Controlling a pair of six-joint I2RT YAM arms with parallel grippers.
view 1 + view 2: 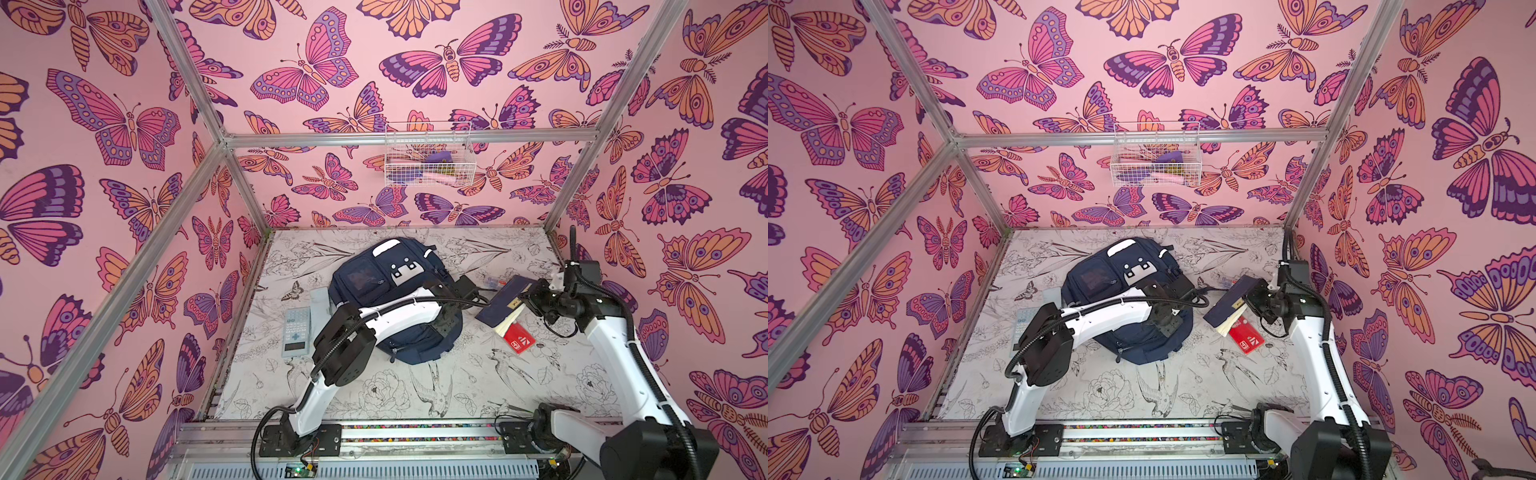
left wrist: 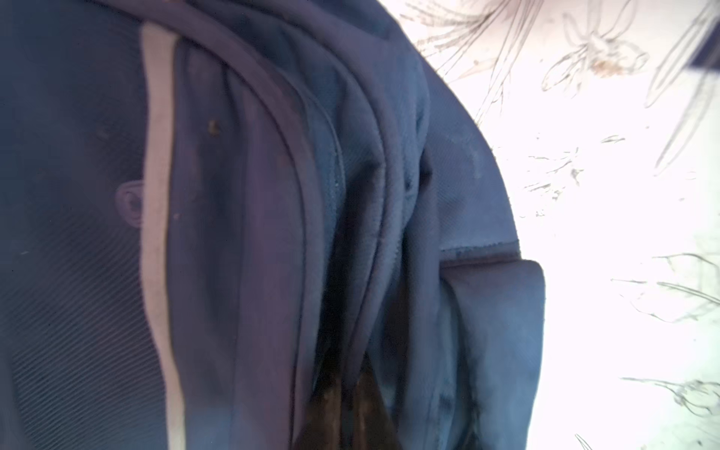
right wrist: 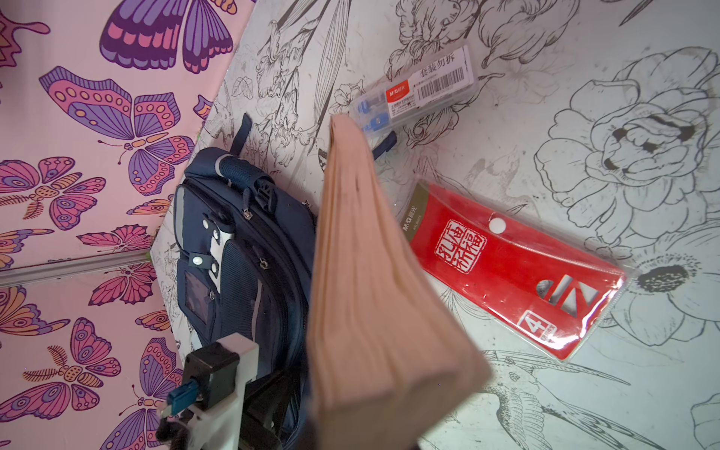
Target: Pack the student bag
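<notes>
Backpack first: the large navy blue fabric student bag point(image 1: 386, 286) w/ white reflective stripes lies front-up around the middle of the flower-print table point(image 1: 415, 395), seen in both top views. Left gripper point(image 1: 446, 322) sits on the bag's side edge nearest the other arm, jaws closed tight. In the left wrist view its dark fingertips point(image 2: 350, 409) are buried in a fold btwn two piped zip seams, but I can't tell whether cloth or a zip tab is actually caught. Right gripper point(image 1: 527, 300) is clamped on a thick navy-covered notebook point(image 3: 370, 292) w/ cream page edges, held tilted off the table just beside the bag. A flat red plastic pouch point(image 3: 506, 269) and a clear plastic pen box point(image 3: 420, 87) lie near. Handling, my read: bag is soft & floppy, prob. light while empty, so cloth will sag and bunch rather than keep an opening, and the weave may slip out of a shallow pinch. Best holds look like a zip tab, the piped seam edge or the padded top handle, not the flat front panel.
</notes>
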